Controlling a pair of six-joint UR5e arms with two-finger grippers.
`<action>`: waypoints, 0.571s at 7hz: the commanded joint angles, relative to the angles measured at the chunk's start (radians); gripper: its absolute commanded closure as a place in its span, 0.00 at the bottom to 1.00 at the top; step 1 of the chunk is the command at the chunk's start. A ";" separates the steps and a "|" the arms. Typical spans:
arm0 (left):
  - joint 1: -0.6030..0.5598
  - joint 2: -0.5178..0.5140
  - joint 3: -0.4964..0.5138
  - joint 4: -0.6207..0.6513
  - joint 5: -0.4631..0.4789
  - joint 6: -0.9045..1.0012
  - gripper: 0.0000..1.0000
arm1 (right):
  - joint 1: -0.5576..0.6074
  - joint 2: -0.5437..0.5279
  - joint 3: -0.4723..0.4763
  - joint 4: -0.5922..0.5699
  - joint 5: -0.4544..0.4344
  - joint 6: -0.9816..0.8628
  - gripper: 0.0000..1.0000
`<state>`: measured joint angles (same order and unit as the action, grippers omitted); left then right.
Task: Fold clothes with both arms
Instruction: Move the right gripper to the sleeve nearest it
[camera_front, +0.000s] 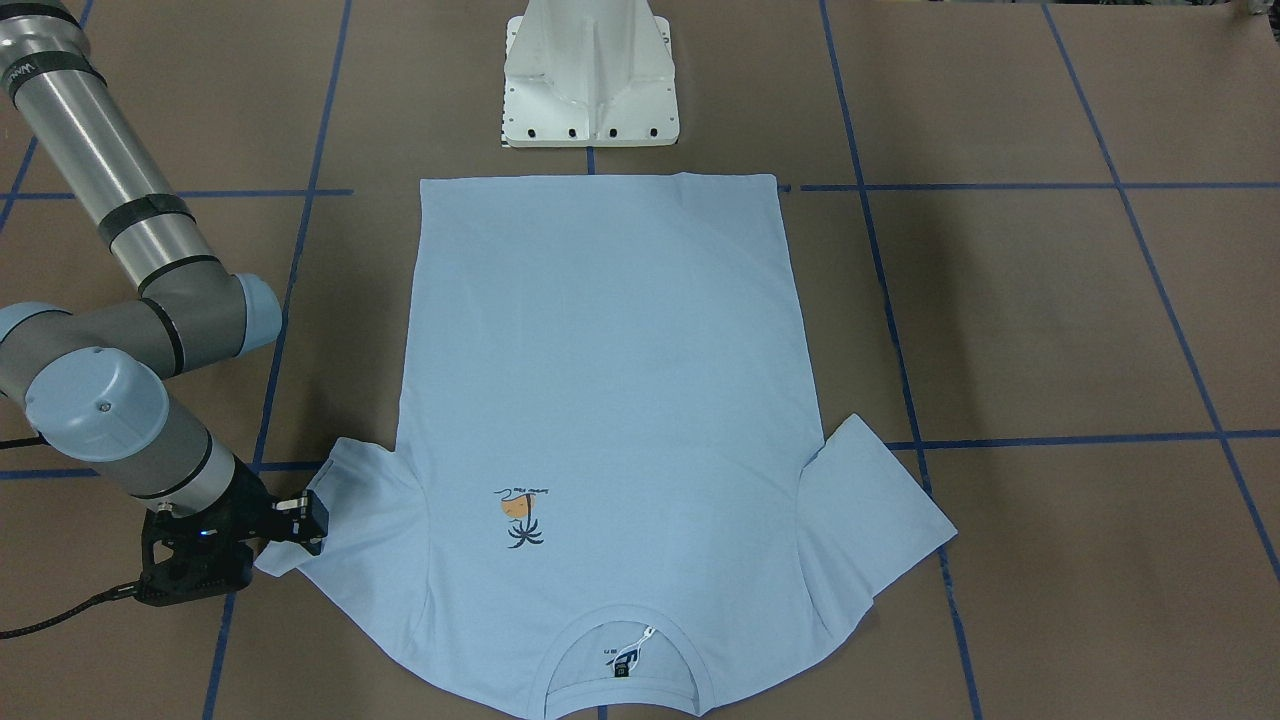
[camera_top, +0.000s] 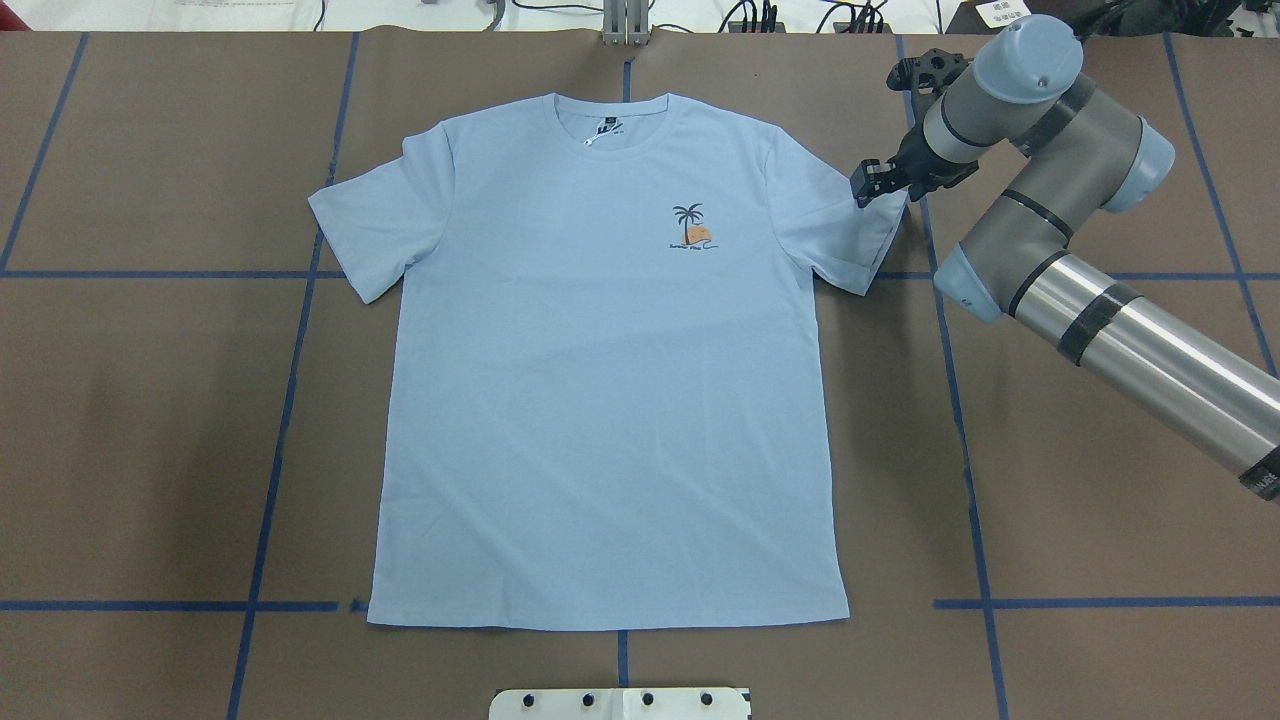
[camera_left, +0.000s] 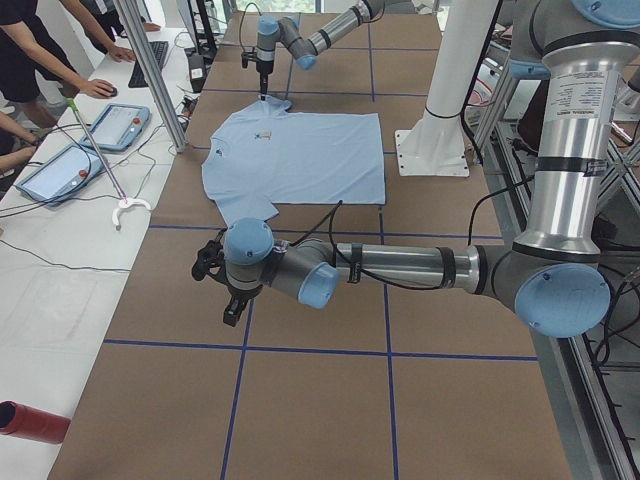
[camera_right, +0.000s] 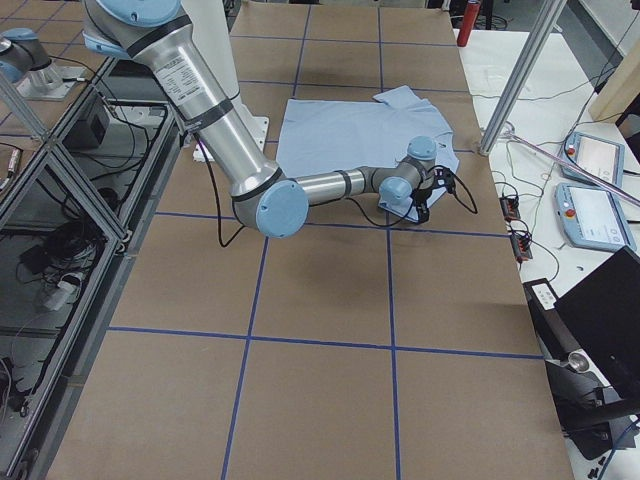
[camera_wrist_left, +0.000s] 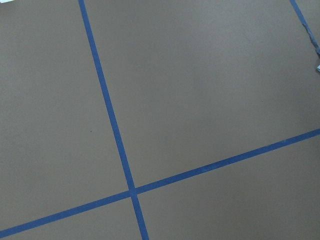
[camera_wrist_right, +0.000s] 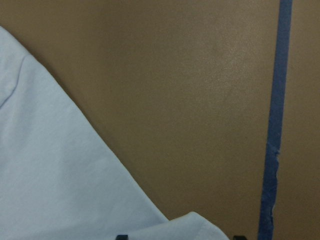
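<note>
Light blue short-sleeved T-shirt (camera_top: 600, 400) lies flat, print up, mid brown paper-covered table (camera_top: 1050, 520). No fold shows yet, so all folding is left. Right black two-finger gripper (camera_top: 866, 186) sits at a sleeve hem, fingers apart, curled hem between them; looks pre-grasp. Left gripper (camera_left: 232, 308) is well off the shirt; can't tell its opening.

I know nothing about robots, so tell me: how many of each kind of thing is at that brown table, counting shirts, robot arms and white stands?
Light blue T-shirt: 1
Robot arms: 2, the right arm and the left arm
White pedestal base: 1
Total: 4
</note>
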<state>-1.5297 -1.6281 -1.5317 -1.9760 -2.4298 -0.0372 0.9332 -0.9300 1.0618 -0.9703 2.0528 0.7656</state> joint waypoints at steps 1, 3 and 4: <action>0.000 0.001 -0.004 -0.001 0.000 -0.001 0.00 | 0.006 0.000 -0.006 -0.001 0.003 -0.006 0.28; -0.001 0.001 -0.004 0.000 0.000 -0.001 0.00 | 0.016 -0.003 -0.006 -0.001 0.012 -0.023 0.27; -0.001 0.001 -0.004 0.000 0.000 -0.001 0.00 | 0.016 -0.001 -0.006 -0.001 0.010 -0.022 0.27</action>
<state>-1.5307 -1.6276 -1.5354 -1.9763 -2.4298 -0.0383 0.9473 -0.9314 1.0554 -0.9710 2.0618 0.7468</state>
